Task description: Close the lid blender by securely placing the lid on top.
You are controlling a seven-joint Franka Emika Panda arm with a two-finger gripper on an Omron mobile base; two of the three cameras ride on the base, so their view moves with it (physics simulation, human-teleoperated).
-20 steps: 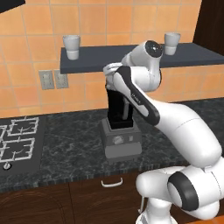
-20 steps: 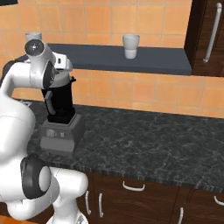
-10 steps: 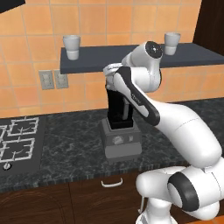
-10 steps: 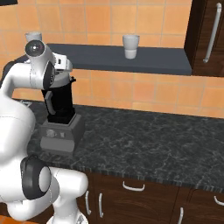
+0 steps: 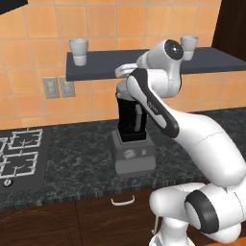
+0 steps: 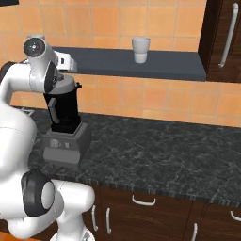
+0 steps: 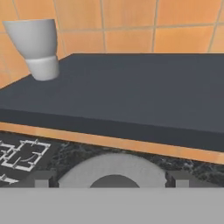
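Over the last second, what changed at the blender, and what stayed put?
The gripper has opened: its fingertips now stand apart on either side of the lid, letting it go. In the base views the arm has shifted slightly, but the blender, both cups and the shelf look unmoved.

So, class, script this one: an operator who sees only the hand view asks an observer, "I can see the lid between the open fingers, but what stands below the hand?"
Observer: The blender, a tall black jar on a boxy grey base, right under the hand.
Operator: What is the base standing on?
Observer: The dark speckled counter, with drawers below its front edge.
Operator: I see one cup on the shelf. Are there others?
Observer: Yes, a second cup further right on the shelf.
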